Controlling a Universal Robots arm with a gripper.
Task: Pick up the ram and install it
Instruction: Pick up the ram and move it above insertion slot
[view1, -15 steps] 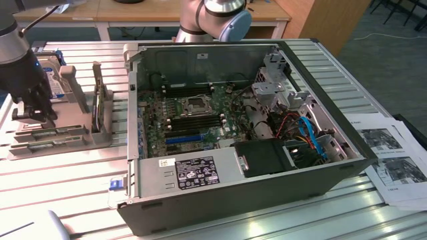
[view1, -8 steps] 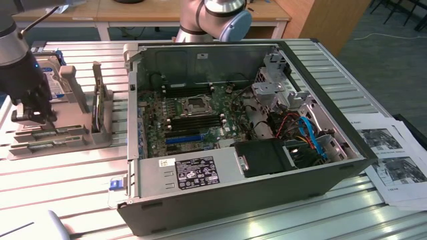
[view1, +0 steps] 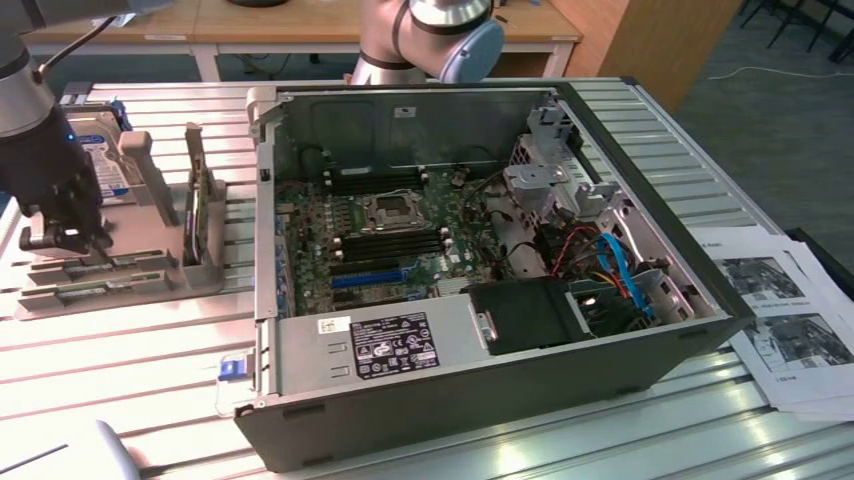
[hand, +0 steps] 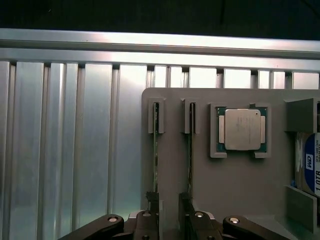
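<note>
Green thin ram (hand: 155, 155) (edge-on, in grey slotted holder (hand: 240, 185)) near narrowly open gripper (hand: 169, 202).

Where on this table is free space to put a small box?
Free: the bare slats between the grey holder and the table's near edge, at the exterior view's left of the computer case. Crowded: the holder, carrying ram sticks, a processor and a hard drive, with the gripper over it; papers lie on the case's other side.
</note>
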